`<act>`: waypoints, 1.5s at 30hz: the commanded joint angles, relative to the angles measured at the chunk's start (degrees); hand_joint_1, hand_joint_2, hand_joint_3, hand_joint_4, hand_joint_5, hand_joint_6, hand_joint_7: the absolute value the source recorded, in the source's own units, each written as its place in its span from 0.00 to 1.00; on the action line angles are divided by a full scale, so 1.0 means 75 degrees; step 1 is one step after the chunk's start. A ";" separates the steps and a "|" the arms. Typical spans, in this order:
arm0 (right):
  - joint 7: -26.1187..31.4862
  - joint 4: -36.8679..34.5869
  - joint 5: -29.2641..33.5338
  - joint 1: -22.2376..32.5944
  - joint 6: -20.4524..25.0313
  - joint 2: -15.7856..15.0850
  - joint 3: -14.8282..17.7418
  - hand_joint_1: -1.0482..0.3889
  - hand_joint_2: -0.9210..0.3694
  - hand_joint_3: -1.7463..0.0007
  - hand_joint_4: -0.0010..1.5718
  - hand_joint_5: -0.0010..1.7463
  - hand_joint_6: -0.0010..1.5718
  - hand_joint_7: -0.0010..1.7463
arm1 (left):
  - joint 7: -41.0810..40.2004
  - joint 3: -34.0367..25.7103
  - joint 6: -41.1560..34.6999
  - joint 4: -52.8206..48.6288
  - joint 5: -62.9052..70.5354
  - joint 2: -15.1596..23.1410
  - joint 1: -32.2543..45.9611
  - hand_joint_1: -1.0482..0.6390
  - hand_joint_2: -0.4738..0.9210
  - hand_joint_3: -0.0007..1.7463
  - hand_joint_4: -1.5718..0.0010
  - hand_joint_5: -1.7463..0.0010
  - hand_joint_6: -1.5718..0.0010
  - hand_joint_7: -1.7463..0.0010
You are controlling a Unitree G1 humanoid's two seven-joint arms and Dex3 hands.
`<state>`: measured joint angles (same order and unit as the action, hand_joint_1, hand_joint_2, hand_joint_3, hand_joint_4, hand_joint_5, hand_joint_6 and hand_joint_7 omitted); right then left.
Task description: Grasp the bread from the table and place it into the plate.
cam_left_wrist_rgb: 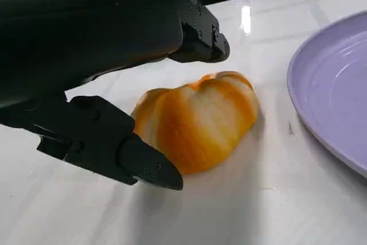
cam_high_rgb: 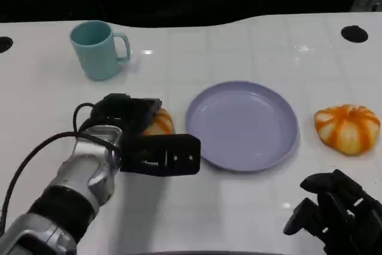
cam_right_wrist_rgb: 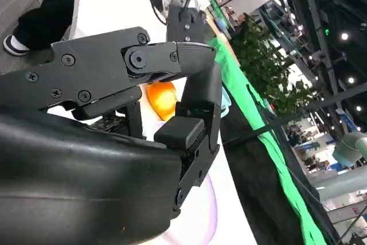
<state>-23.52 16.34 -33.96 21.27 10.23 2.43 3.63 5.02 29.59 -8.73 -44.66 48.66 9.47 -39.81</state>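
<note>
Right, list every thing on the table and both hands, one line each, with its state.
bread near left hand: on the table, between the fingers, not lifted
second bread: on the table beyond the plate's far side from the first, untouched
plate: flat, nothing on it
mug: upright, handle toward the plate side
left hand: fingers apart around the bread
right hand: fingers curled, holding nothing

Orange-and-cream striped bread (cam_left_wrist_rgb: pixel 198 120), twin bun (cam_high_rgb: pixel 347 128) alike — lavender plate (cam_high_rgb: pixel 262 153), teal mug (cam_high_rgb: pixel 95 49), glossy white table (cam_high_rgb: pixel 250 46).
</note>
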 commanded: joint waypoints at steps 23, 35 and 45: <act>-0.0033 0.0126 -0.0116 0.0119 0.0028 -0.0162 0.0097 0.35 0.00 0.86 0.36 0.87 0.40 0.60 | -0.0415 0.0301 0.1187 -0.3599 -0.0830 -0.0576 -0.1762 0.45 0.91 0.00 1.00 0.97 0.89 1.00; -0.0068 0.0182 -0.0153 0.0196 0.0018 -0.0214 0.0101 0.35 0.00 0.85 0.36 0.87 0.40 0.60 | -0.0323 0.0235 0.1538 -0.4034 -0.1096 -0.0622 -0.1855 0.49 0.98 0.01 0.70 0.93 0.65 0.97; -0.0123 0.0234 -0.0208 0.0310 -0.0023 -0.0247 0.0120 0.36 0.00 0.85 0.36 0.87 0.40 0.60 | -0.1828 0.0633 0.1925 -0.4234 -0.0735 -0.0498 -0.1565 0.47 0.99 0.07 0.58 0.10 0.20 0.96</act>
<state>-24.17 16.94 -35.10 23.05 10.52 1.49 3.85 -6.17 33.57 4.81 -75.18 42.34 4.76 -53.52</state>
